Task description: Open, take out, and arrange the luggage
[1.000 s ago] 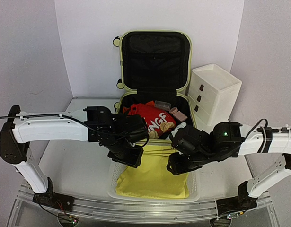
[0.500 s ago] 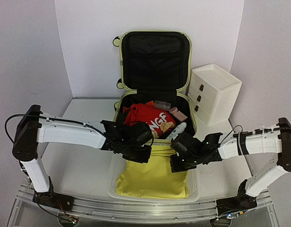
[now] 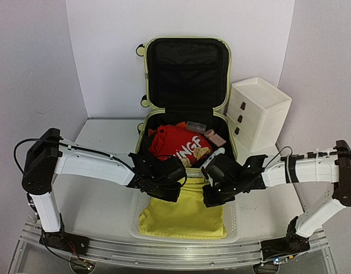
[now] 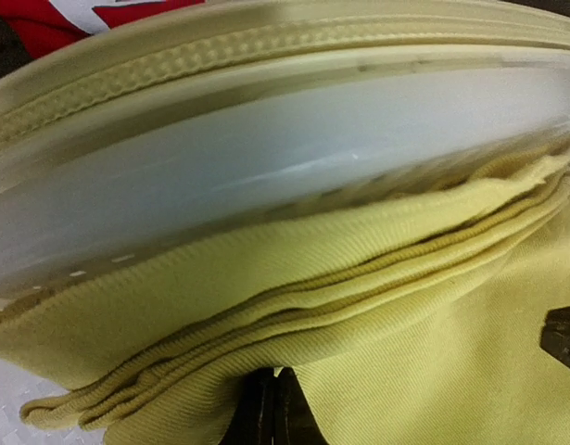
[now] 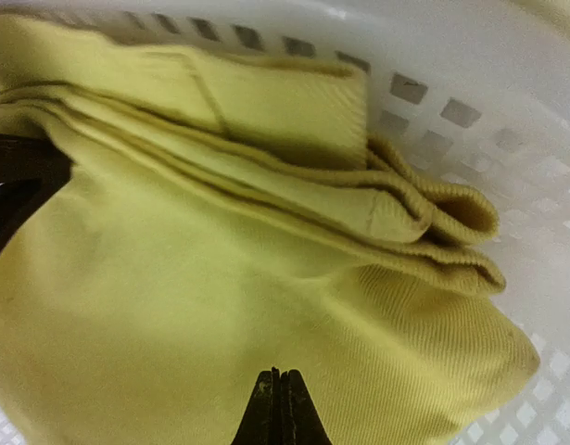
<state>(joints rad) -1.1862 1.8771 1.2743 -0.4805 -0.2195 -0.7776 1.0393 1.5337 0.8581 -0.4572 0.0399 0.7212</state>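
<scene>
The luggage (image 3: 186, 68) lies open at the far middle of the table, lid upright, with red clothing (image 3: 176, 141) inside. Touching its near edge, the basket (image 3: 236, 225) holds a yellow cloth (image 3: 184, 216). The left gripper (image 3: 166, 192) is clenched on the cloth's far edge, and the right gripper is shut over the cloth's flat part.
</scene>
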